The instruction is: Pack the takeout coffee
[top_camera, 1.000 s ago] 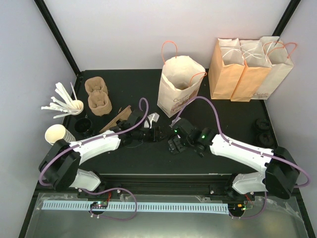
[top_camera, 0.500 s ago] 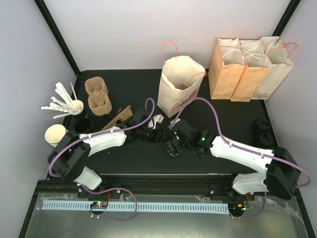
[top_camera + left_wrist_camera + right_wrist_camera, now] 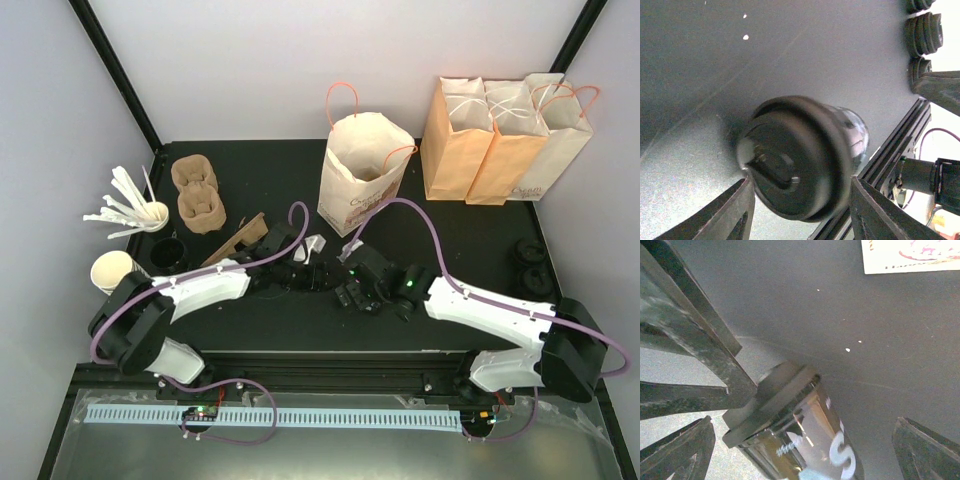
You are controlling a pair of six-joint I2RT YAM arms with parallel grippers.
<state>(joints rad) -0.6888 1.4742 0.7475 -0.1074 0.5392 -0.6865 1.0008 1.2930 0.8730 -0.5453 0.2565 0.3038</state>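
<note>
The takeout coffee (image 3: 795, 160), a small black cup with a black lid, lies tilted with its lid towards the left wrist camera and looks blurred. My left gripper (image 3: 800, 182) has a fingertip against each side of the lid's rim. In the right wrist view the cup (image 3: 810, 440) passes between the wide open fingers of my right gripper (image 3: 802, 430), which do not touch it. Its lid (image 3: 770, 400) rests against a left finger. Seen from above, the left gripper (image 3: 312, 275) and right gripper (image 3: 352, 292) meet at mid-table. The black cup barely shows there.
An open paper bag (image 3: 360, 175) stands just behind the grippers, and three more bags (image 3: 500, 140) are at the back right. Loose black lids (image 3: 530, 265) lie at the right edge. White cups (image 3: 112, 270), cutlery (image 3: 125, 210) and brown carriers (image 3: 198, 195) are on the left.
The left arm has swung its forearm in and its gripper has edged right. The right gripper has shifted slightly left towards it and stays wide open.
</note>
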